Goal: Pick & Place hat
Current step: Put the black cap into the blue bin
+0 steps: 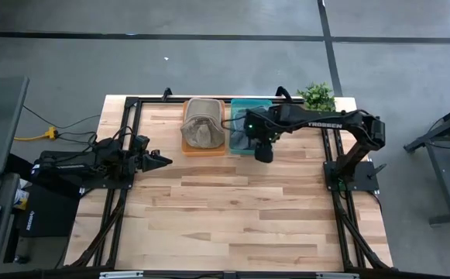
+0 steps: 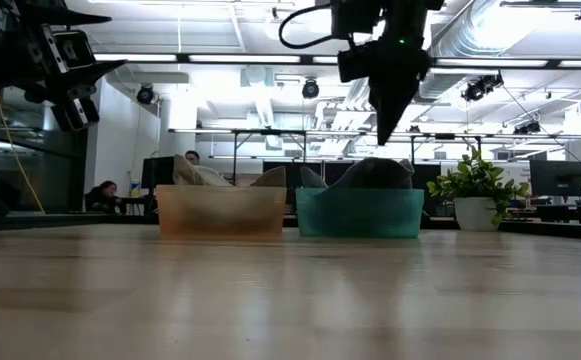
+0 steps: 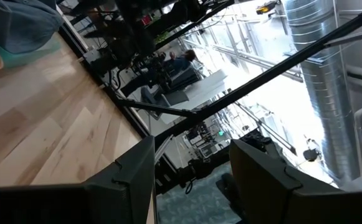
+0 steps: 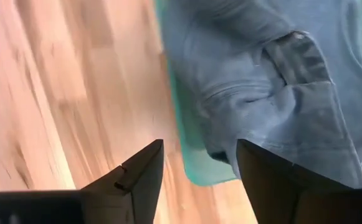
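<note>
Right fingers (image 4: 196, 180) parted, above crumpled blue-grey hat (image 4: 274, 81) in teal bin (image 4: 196, 171), left fingers (image 3: 193, 180) parted.

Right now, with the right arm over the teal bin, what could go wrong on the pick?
1. The right tool, open, hangs over the near rim of the teal bin, not over the middle of the blue-grey hat; descending straight down may strike the rim or pinch only an edge of fabric.
2. The tan hat in the orange bin sits alongside; drifting sideways risks snagging it.
</note>
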Robot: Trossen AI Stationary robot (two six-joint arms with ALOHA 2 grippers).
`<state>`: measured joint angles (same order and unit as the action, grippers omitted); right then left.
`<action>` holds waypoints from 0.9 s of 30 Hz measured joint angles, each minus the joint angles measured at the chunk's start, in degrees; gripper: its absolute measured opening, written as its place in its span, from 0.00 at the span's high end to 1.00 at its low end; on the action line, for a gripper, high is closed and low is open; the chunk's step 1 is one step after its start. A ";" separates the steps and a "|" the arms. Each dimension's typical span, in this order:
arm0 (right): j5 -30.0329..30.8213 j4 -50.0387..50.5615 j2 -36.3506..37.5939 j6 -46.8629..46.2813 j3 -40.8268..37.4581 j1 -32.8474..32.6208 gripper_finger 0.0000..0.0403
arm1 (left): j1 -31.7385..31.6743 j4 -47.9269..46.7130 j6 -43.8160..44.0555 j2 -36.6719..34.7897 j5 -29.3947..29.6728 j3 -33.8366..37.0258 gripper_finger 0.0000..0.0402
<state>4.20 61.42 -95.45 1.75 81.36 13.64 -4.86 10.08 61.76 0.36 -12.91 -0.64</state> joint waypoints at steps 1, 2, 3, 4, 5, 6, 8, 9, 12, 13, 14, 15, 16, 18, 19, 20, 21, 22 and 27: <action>-0.07 -0.69 0.11 -2.54 0.00 0.24 0.53 | 0.01 -0.03 0.07 0.00 0.00 0.00 0.54; -0.15 -1.65 0.17 -5.06 0.00 0.44 0.55 | -0.01 -0.05 0.11 0.01 0.00 0.00 0.54; -0.29 -2.71 0.21 -7.32 0.00 0.71 0.56 | 0.02 -0.08 0.13 0.00 0.00 0.00 0.54; -0.61 -3.73 0.21 -9.65 0.00 1.04 0.59 | -0.01 -0.12 0.15 0.00 0.00 0.00 0.54; -0.80 -4.50 0.21 -11.97 0.00 1.38 0.61 | -0.01 -0.16 0.15 0.00 0.02 0.00 0.54; -1.13 -5.23 0.21 -14.12 0.00 1.74 0.64 | 0.01 -0.16 0.15 0.00 0.02 0.00 0.54; -1.66 -6.79 0.21 -18.00 0.00 2.46 0.70 | 0.00 -0.16 0.15 0.00 0.02 0.00 0.54; -1.70 -7.45 0.21 -19.89 0.00 2.81 0.73 | 0.01 -0.20 0.15 0.00 0.02 0.00 0.54; -3.86 -7.64 0.21 -24.88 0.00 4.12 0.84 | 0.00 -0.38 0.15 0.00 0.04 0.00 0.54; -5.00 -7.91 0.21 -26.35 -0.17 4.48 0.87 | 0.02 -0.45 0.13 0.00 0.04 0.00 0.54; -5.30 -8.40 0.21 -28.62 -0.54 4.77 0.91 | -0.01 -0.46 0.13 0.00 0.04 0.00 0.54; -5.20 -8.81 0.21 -30.46 -1.10 4.88 0.94 | 0.00 -0.62 0.13 0.00 0.06 0.00 0.54; -5.17 -8.92 0.21 -31.57 -1.68 4.91 0.97 | 0.02 -0.82 0.13 0.00 0.07 0.00 0.54; -4.94 -9.25 0.21 -32.82 -3.15 4.67 0.99 | 0.02 -0.91 0.13 0.02 0.06 0.00 0.54; -4.84 -9.66 0.21 -33.73 -4.04 4.41 0.98 | 0.02 -1.03 0.13 0.02 0.07 0.00 0.54; -4.84 -10.27 0.21 -34.63 -5.11 4.21 0.98 | 0.00 -1.24 0.13 0.00 0.06 0.00 0.54; -4.83 -10.77 0.21 -35.26 -6.10 4.05 0.98 | 0.01 -1.30 0.13 0.00 0.07 0.00 0.54; -4.68 -11.41 0.21 -35.98 -7.09 3.90 0.98 | 0.01 -1.30 0.10 0.00 0.07 0.00 0.54; -2.60 -16.39 0.21 -38.90 -10.61 4.38 0.99 | -0.01 -1.28 0.06 0.00 0.09 0.00 0.54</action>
<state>1.60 45.03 -95.24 -37.16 70.75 18.02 -4.86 8.80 61.82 0.36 -12.82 -0.64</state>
